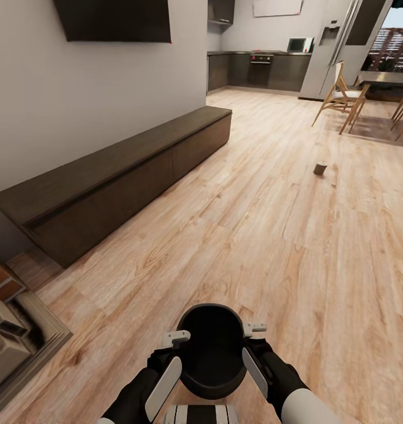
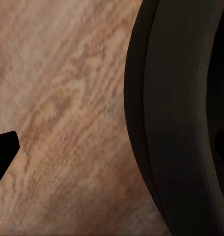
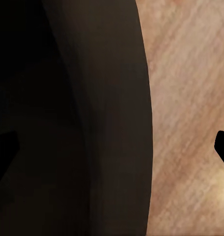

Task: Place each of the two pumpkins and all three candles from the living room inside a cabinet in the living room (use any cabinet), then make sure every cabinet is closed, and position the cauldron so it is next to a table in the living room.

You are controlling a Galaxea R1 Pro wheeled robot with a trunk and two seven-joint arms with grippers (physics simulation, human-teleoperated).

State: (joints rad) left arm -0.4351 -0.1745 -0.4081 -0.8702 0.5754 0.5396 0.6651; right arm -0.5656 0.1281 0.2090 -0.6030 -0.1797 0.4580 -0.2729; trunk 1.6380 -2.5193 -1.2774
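floor [image 1: 272, 235]: light wood planks with strong grain, runs from the living area back into the kitchen, bare apart from one small item.
cauldron [image 1: 212, 353]: black, round, open mouth up, low in the head view right in front of the robot, between the two arms, over the floor.
left tool [image 1: 177, 340]: pressed against the cauldron's left side; one dark fingertip [image 2: 4, 150] shows in the left wrist view with the cauldron wall beside it. seems clamped on the rim, but i cannot tell for sure.
right tool [image 1: 253, 331]: at the cauldron's right side, same pose; dark fingertip [image 3: 223, 147] at the edge of the right wrist view, cauldron wall between the fingers, so it looks gripped on the cauldron.
cabinet [image 1: 119, 176]: long, low, dark brown, along the grey wall on the left, all fronts flush and shut.
candle [image 1: 320, 168]: small brownish stub standing on the floor, far right of the cabinet, well apart from it, near the chairs.
wall [image 1: 95, 82]: plain light grey, dark flat panel [image 1: 113, 19] mounted high on it.
fireplace [image 1: 13, 330]: brick and stone edge at lower left, grey hearth frame.
dining area: wooden chairs [image 1: 343, 97] at upper right, beside a dark worktop [image 1: 387, 78].
kitchen [image 1: 260, 68]: far back, dark grey units, oven, microwave [image 1: 299, 44], tall steel fridge [image 1: 331, 47].
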